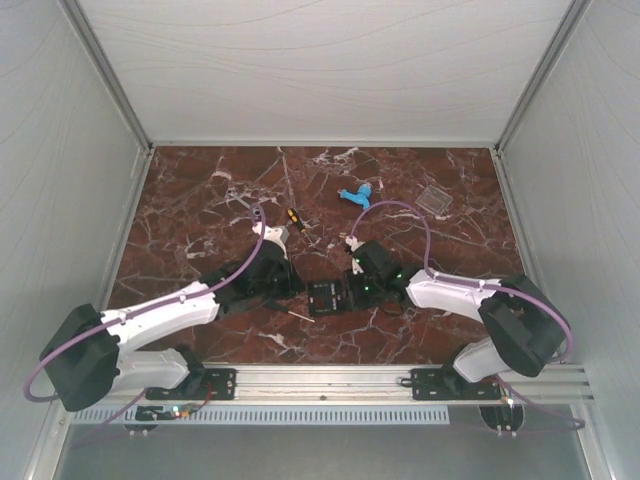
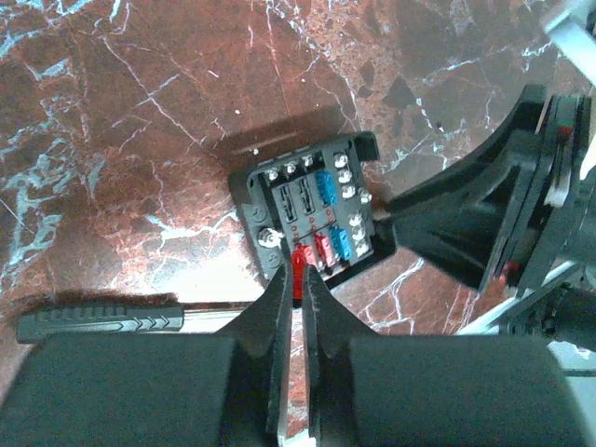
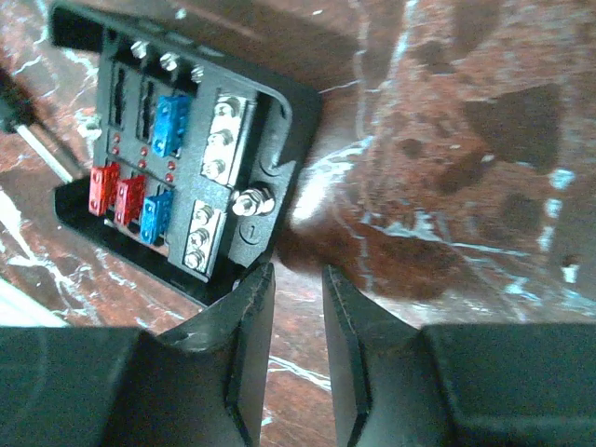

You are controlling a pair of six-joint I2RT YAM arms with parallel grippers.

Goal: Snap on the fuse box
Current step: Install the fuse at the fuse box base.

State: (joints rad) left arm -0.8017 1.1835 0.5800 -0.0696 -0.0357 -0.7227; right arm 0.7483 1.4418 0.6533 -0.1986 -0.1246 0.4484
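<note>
**Desk:** What's your left gripper [image 2: 298,276] doing?

**Me:** I have it pinched closed, with the tips up in the air, well above the table, and a red fuse [image 2: 298,256] between them. My right gripper [image 3: 296,276] shows a narrow, empty gap, with one finger [image 3: 247,317] against the box's opposite side.

**Desk:** And the box?

**Me:** It's uncovered, close to the near edge of the table [image 1: 200,200], midway between its sides and between both grippers.

**Desk:** Anything crowding you?

**Me:** A screwdriver [image 2: 102,321] with a ribbed black handle lies under my left gripper. The clear cover [image 1: 436,200] sits well apart, towards the far right corner. A light-blue piece [image 1: 357,193] lies towards the far edge, and a yellow-and-black tool [image 1: 293,216] is beside my left arm. Any lettering on the box is too blurred for me to read.
</note>
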